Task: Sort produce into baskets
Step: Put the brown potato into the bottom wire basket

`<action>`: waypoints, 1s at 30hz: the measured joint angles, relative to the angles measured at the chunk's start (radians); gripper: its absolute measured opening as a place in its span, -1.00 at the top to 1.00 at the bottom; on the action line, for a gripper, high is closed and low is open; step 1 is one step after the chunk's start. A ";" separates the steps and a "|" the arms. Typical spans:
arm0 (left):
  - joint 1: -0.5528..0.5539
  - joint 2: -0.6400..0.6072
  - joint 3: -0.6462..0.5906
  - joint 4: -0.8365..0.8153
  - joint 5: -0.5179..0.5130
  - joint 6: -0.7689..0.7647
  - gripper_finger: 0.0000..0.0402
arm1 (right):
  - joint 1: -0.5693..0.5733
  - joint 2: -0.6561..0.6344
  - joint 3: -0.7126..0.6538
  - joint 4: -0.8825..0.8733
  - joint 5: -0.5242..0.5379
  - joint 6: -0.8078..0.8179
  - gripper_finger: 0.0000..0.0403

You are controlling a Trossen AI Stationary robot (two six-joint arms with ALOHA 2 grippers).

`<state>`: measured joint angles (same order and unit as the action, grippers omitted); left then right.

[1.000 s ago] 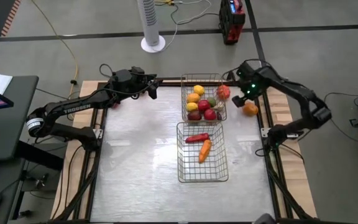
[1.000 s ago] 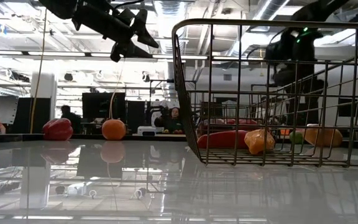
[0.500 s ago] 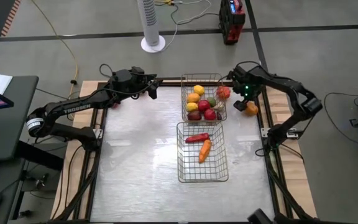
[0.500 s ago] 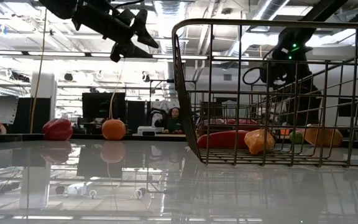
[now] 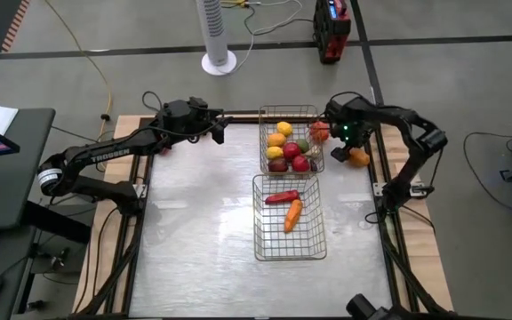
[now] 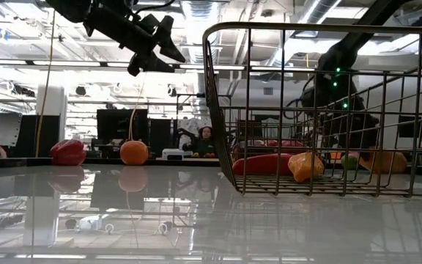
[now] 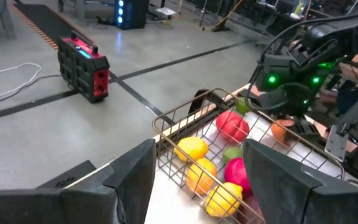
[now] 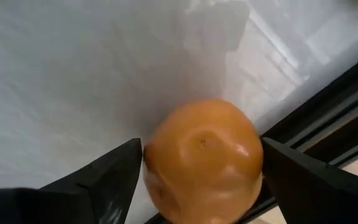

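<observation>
Right gripper [image 5: 352, 149] swung inward over last second, now lowered around orange [image 8: 201, 160] at table's right edge, just beside far basket [image 5: 265, 142]. Fingers set wide, either side of fruit, narrowing; no grip seen yet. Pick judged imminent; orange presumably destined for far basket with other round fruit. Orange noted smooth, round, glossy, slightly dimpled. Left gripper [image 7: 194, 186] held part open, empty, raised near far basket's left corner.
</observation>
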<state>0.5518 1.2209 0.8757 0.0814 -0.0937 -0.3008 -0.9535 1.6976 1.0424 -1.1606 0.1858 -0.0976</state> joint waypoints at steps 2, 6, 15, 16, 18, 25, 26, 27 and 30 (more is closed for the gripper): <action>0.000 0.000 0.000 0.000 0.000 0.000 -0.13 | 0.000 0.022 0.000 -0.013 0.002 0.004 -0.70; 0.000 0.000 0.000 -0.002 0.000 -0.001 -0.13 | 0.004 0.028 0.000 -0.011 0.029 0.012 -0.61; 0.000 0.000 0.000 -0.002 0.000 0.003 -0.13 | 0.011 -0.036 0.000 -0.038 0.008 0.028 -0.43; 0.000 0.000 0.000 -0.002 0.000 0.003 -0.13 | 0.011 -0.049 0.000 -0.042 -0.003 0.042 -0.43; 0.000 0.000 0.000 -0.002 0.000 0.004 -0.13 | 0.013 -0.080 0.004 -0.059 -0.027 0.072 -0.43; 0.000 0.000 0.000 -0.002 0.007 0.005 -0.13 | 0.019 -0.252 0.094 -0.047 -0.170 0.226 -0.43; 0.000 0.000 0.000 -0.002 0.007 0.005 -0.13 | 0.021 -0.283 0.112 -0.036 -0.189 0.248 -0.43; 0.000 0.000 0.000 -0.002 0.007 0.005 -0.13 | 0.025 -0.312 0.130 -0.018 -0.214 0.266 -0.43; 0.000 0.000 0.000 -0.002 0.008 0.003 -0.13 | 0.034 -0.404 0.168 0.064 -0.317 0.314 -0.43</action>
<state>0.5518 1.2209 0.8757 0.0799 -0.0861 -0.2974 -0.9191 1.2937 1.2102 -1.0969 -0.1314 0.2168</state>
